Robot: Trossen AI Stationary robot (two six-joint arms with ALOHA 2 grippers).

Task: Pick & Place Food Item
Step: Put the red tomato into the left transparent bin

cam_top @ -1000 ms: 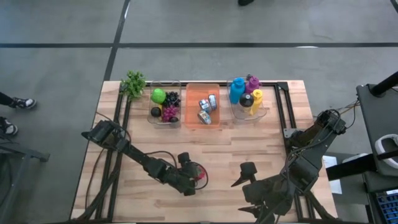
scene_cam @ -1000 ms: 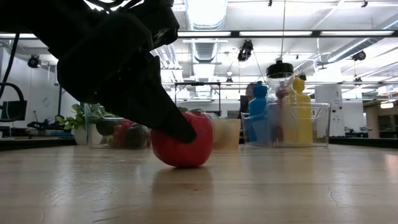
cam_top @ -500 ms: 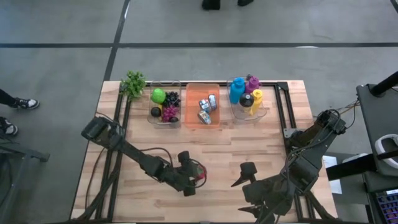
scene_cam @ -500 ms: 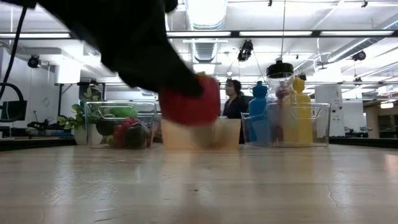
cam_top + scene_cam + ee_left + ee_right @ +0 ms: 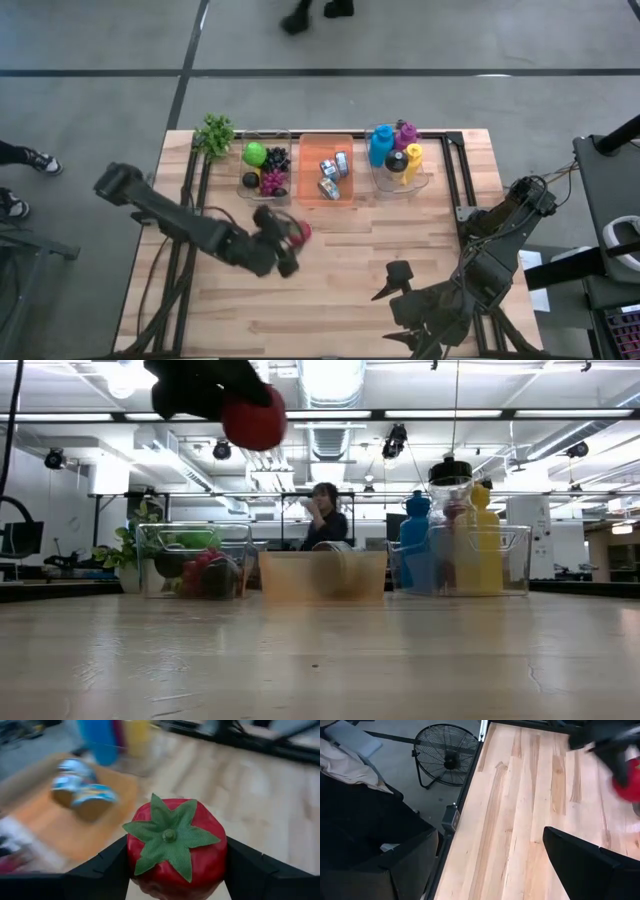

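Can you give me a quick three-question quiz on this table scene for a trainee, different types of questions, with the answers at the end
1. True or false: the tomato is resting on the table.
2. Which bin holds the cans? A) the clear bin with fruit B) the orange bin C) the clear bin with bottles
3. Fill in: the right gripper waits near the table's ____ edge, jaws open.

Key:
1. False. The left gripper holds it in the air; the low view shows it well above the wood.
2. B
3. Near (front) edge, on the right side.
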